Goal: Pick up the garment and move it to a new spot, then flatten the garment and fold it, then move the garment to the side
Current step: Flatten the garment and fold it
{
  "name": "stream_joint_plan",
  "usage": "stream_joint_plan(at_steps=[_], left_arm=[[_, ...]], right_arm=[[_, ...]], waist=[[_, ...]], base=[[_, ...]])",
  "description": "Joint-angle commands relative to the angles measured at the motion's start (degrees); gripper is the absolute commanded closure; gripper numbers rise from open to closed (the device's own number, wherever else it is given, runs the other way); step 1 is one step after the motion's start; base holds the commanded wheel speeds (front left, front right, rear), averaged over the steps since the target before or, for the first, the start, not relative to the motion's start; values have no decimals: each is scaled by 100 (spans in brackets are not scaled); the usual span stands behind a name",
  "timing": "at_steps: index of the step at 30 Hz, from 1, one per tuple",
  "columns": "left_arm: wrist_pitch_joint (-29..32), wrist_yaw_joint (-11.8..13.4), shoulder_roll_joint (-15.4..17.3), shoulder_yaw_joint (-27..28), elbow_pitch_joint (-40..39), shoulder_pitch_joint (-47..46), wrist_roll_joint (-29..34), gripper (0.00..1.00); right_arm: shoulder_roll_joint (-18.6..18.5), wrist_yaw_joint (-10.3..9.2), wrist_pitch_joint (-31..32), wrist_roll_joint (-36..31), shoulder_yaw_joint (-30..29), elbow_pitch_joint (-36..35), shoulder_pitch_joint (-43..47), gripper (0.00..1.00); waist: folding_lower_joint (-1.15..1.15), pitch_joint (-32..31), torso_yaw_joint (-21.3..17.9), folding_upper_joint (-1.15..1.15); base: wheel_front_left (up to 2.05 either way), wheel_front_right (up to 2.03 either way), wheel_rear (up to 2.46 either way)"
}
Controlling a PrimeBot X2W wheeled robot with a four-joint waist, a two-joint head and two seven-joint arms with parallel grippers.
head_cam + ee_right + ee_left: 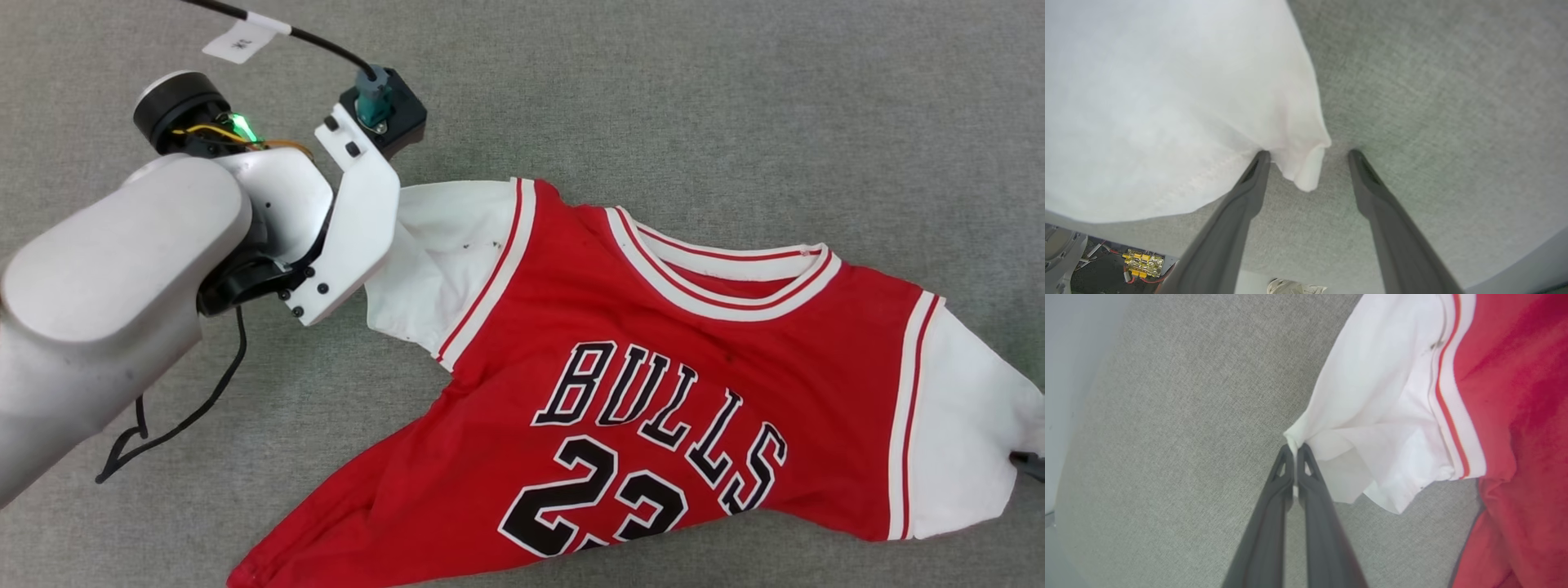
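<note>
the garment (653,367) reads "bulls" in black, white-edged letters arched across its red chest, with the number 23 below, the digits' lower edge lost in a fold. a small white tag (241,39) on the black cable (318,42) above the left arm (122,278) carries a mark too small to read. the jersey lies front up and rumpled on the grey fabric surface (775,98), collar toward the top of the head view, white sleeves out to either side, its lower body drawn to a point near the bottom edge. the left pincer (1295,451) is pressed together on the bunched corner of the sleeve on the robot's left, a sliver of white cloth showing between its fingertips, the sleeve stretched from that pinch toward the red-and-white striped trim. the right pincer (1308,153) stands spread at the other sleeve: the hem corner hangs between its two fingers, nearer the one on that view's left, and is not clamped.
</note>
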Motion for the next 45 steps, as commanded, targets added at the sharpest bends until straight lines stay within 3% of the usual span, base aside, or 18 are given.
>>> stream_joint_plan(at_steps=[1, 14, 25, 34, 39, 45], left_arm=[[-58, 1, 5, -10, 32, -24, -7, 100], [-1071, 2, 6, -46, 237, 420, 43, 100], [-2027, 2, 130, -6, 328, 2, 91, 100], [-2585, 2, -115, 299, 942, -938, 307, 100], [-3118, 151, -390, 632, 1606, -1807, 675, 100], [-3687, 406, -482, 1000, 2206, -2701, 969, 100]], right_arm=[[383, -2, -146, 38, 325, 150, 96, 100], [-99, -3, -1394, -71, 244, -21, -644, 100], [-458, -4, -1832, -185, -177, -459, -1346, 100], [-265, -4, -1830, -615, -181, -290, -2909, 100], [196, -4, -1880, -1130, 74, 143, -4554, 100], [652, -4, -2173, -1614, 380, 881, -6202, 100]], waist=[[0, -20, -22, 0], [0, -1209, -72, 0], [0, -1888, 75, 0], [0, -1676, 169, 0], [0, -1134, 221, 0], [0, -487, 256, 0]], base=[[0, 0, 0], [0, 0, 0], [0, 0, 0], [0, 0, 0], [0, 0, 0], [0, 0, 0]])
